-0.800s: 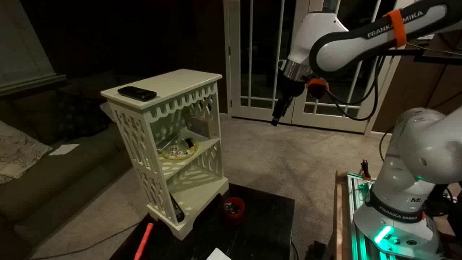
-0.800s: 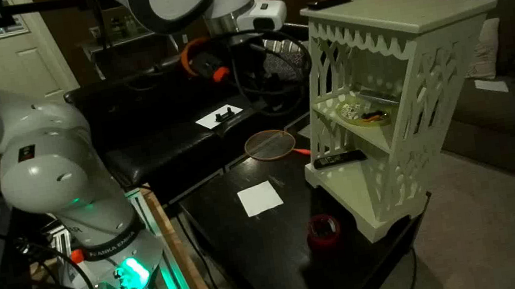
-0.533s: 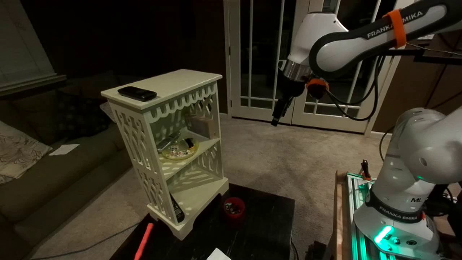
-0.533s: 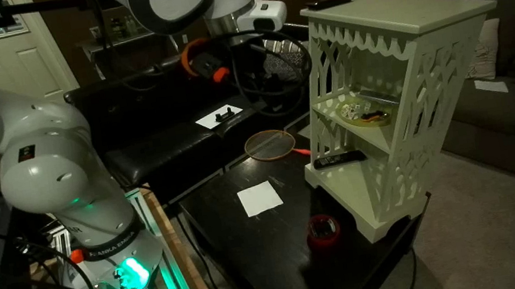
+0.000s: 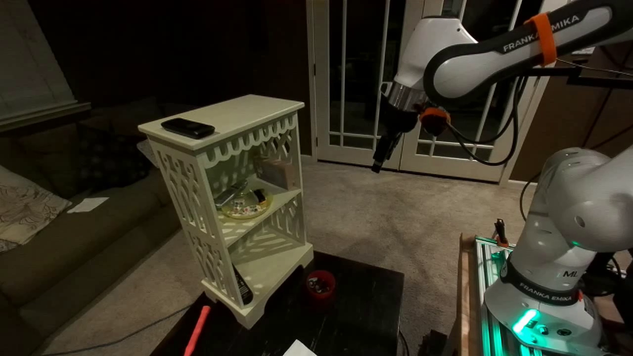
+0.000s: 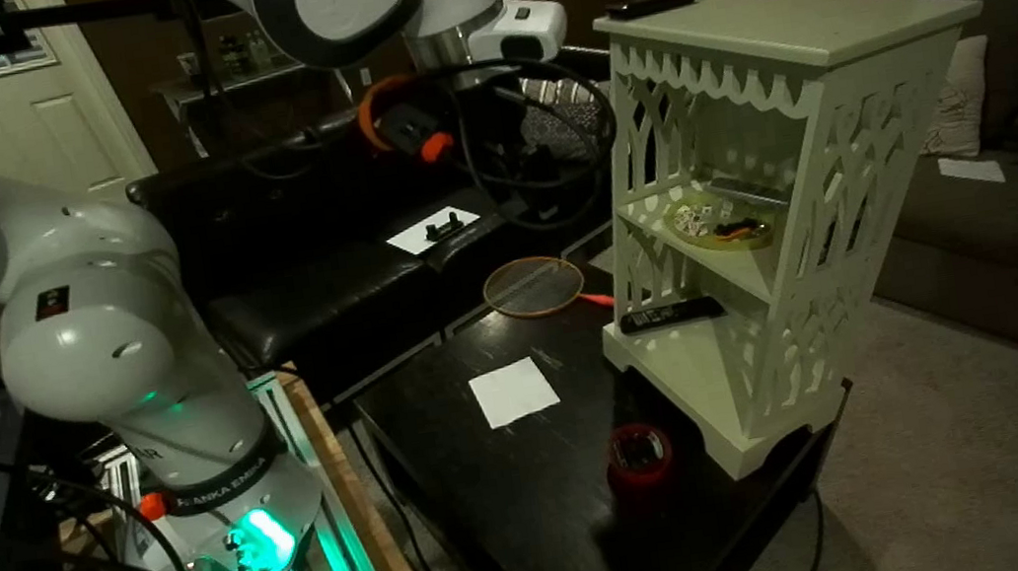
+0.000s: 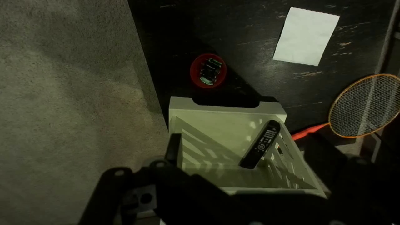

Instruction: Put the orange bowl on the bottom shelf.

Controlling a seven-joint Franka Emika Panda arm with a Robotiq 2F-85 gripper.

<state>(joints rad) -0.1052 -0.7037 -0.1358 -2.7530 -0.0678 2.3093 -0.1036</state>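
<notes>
The orange bowl is small, round and red, with small dark items in it. It stands upright on the black table in both exterior views point(image 5: 320, 298) point(image 6: 642, 486), in front of the stand. It also shows in the wrist view point(image 7: 195, 71). The bottom shelf point(image 5: 272, 259) is the lowest cream board of the lattice-sided stand; it also shows in an exterior view point(image 6: 679, 363) and the wrist view point(image 7: 212, 129). My gripper point(image 5: 377, 165) hangs high in the air, apart from bowl and stand. In the wrist view its fingers point(image 7: 244, 136) are spread apart with nothing between them.
A black remote point(image 7: 261, 145) lies on the bottom shelf by one lattice side. The middle tier holds a yellowish dish point(image 6: 722, 241) and a box point(image 5: 277, 173). A flat dark object point(image 5: 188, 127) lies on top. White paper point(image 6: 514, 391) and a racket point(image 6: 534, 287) lie on the table point(image 6: 456, 472).
</notes>
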